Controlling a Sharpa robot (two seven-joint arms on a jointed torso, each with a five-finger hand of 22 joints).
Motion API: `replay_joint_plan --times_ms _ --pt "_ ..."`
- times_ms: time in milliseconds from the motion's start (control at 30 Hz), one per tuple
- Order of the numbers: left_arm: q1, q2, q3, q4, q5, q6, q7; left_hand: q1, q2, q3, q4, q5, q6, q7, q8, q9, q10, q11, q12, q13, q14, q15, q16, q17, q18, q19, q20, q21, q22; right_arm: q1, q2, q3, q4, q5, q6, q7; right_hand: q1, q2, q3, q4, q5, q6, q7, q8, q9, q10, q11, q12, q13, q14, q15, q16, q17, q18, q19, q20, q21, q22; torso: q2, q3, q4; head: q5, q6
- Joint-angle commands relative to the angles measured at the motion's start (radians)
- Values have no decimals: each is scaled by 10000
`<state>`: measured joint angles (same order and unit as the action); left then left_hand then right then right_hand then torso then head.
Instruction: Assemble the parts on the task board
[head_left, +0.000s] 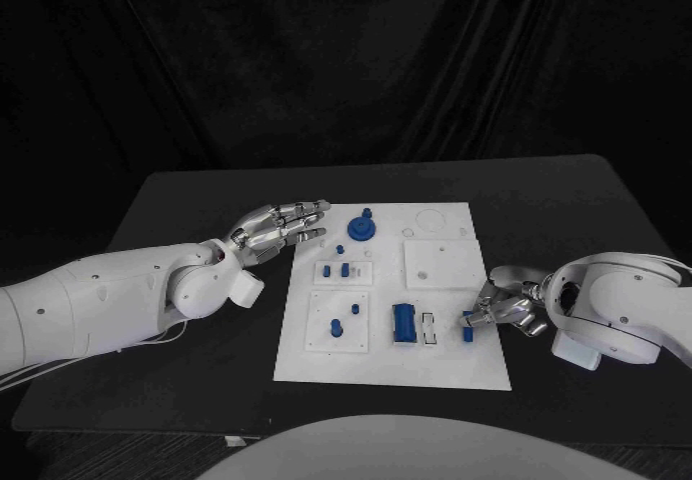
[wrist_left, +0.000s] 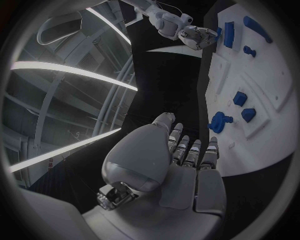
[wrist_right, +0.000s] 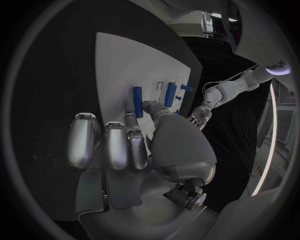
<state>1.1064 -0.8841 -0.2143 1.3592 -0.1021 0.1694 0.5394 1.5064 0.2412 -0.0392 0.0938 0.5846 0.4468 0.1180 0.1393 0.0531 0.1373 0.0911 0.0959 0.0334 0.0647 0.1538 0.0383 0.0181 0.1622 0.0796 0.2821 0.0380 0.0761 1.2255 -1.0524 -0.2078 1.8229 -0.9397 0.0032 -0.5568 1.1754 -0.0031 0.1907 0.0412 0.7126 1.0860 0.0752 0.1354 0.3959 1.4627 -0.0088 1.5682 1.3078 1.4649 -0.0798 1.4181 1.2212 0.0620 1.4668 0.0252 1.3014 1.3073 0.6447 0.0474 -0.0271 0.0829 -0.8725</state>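
- The right silver many-fingered hand (head_left: 503, 307) was seen at the right edge of the white rectangular task board (head_left: 447, 360), over its near half. A small blue peg-like part (head_left: 469, 330) was pinched between its thumb and one finger (wrist_right: 131, 114), while the other fingers were bent.
- The held part was seen to the right of a larger blue block-shaped part (head_left: 405, 323), which stood in a recess of the board next to a narrow white slot piece (head_left: 431, 327).
- The left silver many-fingered hand (head_left: 277, 227) was held above the black table (head_left: 188, 200), near the far left corner of the board. Its fingers (wrist_left: 191, 153) were stretched out and a little apart, and nothing was gripped by it.
- Close to this hand, a round blue part with a knob (head_left: 362, 227) was found at the far end of the board.
- Two small blue parts (head_left: 338, 270) lay on a white square plate in the middle left, and two more small blue pegs (head_left: 335, 326) stood on the plate nearer to the robot.
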Motion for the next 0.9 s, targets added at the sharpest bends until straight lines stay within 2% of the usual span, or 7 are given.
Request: replay_joint_plan --times_ms 33,433,900 --pt "-16 7 8 25 25 131 118 -110 -4 61 11 49 21 13 50 8 45 38 47 13 63 -23 45 14 183 30 32 56 -16 35 4 -1 41 1179 -472 249 -121 -37 2219 -2174 -31 29 28 54 53 1081 54 26 2630 504 67 45 18 -37 196 84 46 1868 16 4 19 -7 -2" --pt "-17 55 8 -2 25 147 110 -122 -13 82 6 49 44 24 59 11 65 51 58 16 64 -32 47 14 184 31 31 58 -17 61 551 -1 -292 1717 -73 296 -293 -43 2222 -2163 -391 48 9 70 65 1081 43 26 2630 510 62 77 53 -50 213 85 122 1885 26 -14 20 -53 -2" --pt "-20 86 8 -39 25 194 77 -129 -17 95 3 48 44 29 61 10 67 56 59 15 63 -35 47 14 184 27 31 56 -22 39 1139 -1 -728 1757 432 262 -446 -11 2111 -2084 -754 48 -18 123 128 1081 27 26 2630 510 55 93 63 -53 214 84 151 1888 9 8 1 -43 -2"
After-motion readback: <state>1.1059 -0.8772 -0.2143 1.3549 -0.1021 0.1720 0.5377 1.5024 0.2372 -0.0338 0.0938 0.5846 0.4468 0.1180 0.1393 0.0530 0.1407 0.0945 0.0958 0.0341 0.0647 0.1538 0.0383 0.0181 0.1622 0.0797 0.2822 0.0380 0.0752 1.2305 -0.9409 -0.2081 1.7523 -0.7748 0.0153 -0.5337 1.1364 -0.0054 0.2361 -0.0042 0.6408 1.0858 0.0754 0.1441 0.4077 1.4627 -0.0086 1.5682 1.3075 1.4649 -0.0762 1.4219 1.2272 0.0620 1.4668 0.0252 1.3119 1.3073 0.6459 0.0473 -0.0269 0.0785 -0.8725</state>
